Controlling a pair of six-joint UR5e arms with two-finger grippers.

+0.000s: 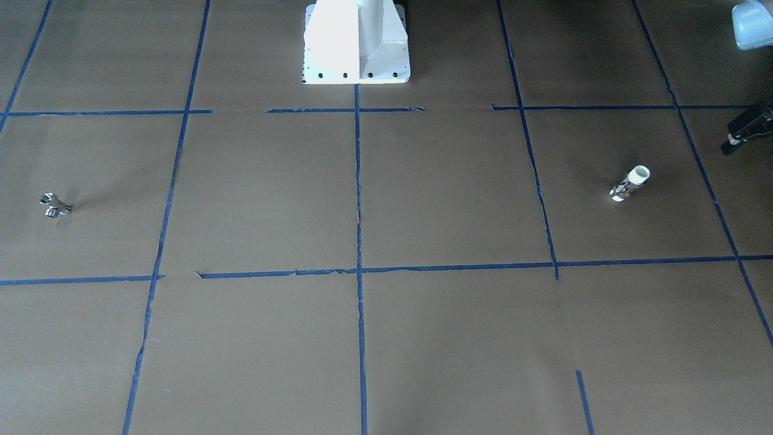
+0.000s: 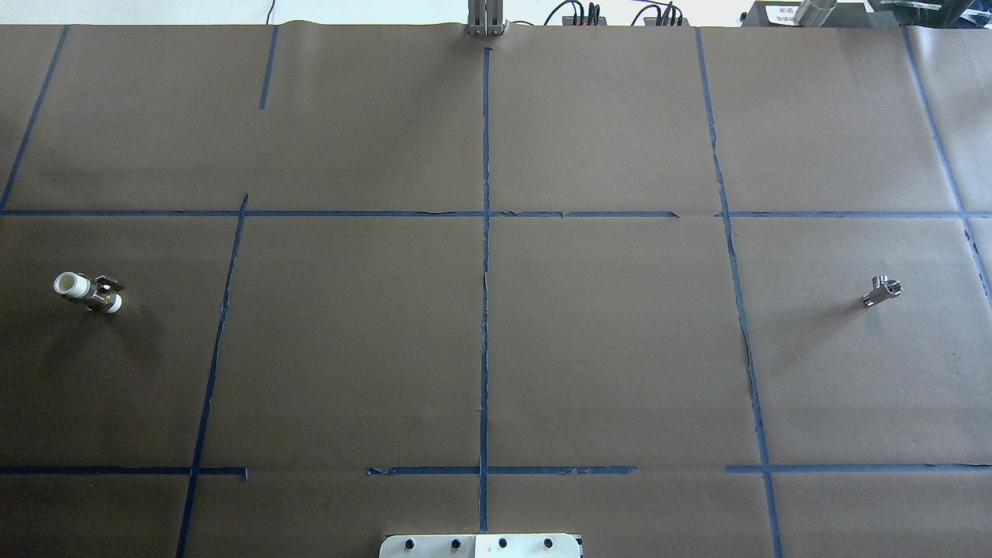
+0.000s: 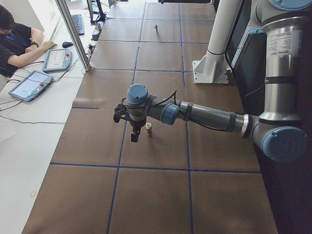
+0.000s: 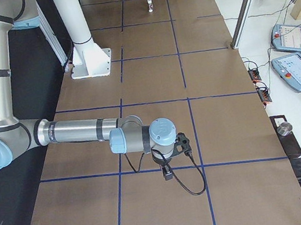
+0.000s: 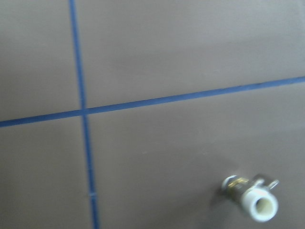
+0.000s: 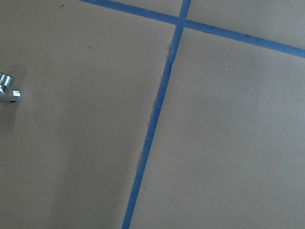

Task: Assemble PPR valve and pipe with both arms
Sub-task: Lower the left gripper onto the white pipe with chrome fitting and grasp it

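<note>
The pipe (image 2: pixel 87 292) is stood on the worktop (image 2: pixel 496 349) way over on the robot's left, white open end up. The PPR valve (image 2: pixel 882 291) is laid far off on the right. The left gripper (image 3: pixel 135 136) is high over the worktop, short of the pipe, and the right gripper (image 4: pixel 167 174) low over the worktop. Whether either one's fingers are open or closed can't be told.

soft, even light falls on the brown paper table (image 2: pixel 349 349), which darkens toward the corners in the overhead and front-facing views. the white robot base (image 1: pixel 356 42) is blown out to flat glare. the ppr valve (image 1: pixel 55 205) glints and throws a long, soft shadow toward the front-facing view's right; the pipe (image 2: pixel 87 291) casts only a faint one. the left wrist view is dim and blurred, the pipe's white end fuzzy; the right wrist view is brighter and sharper.
</note>
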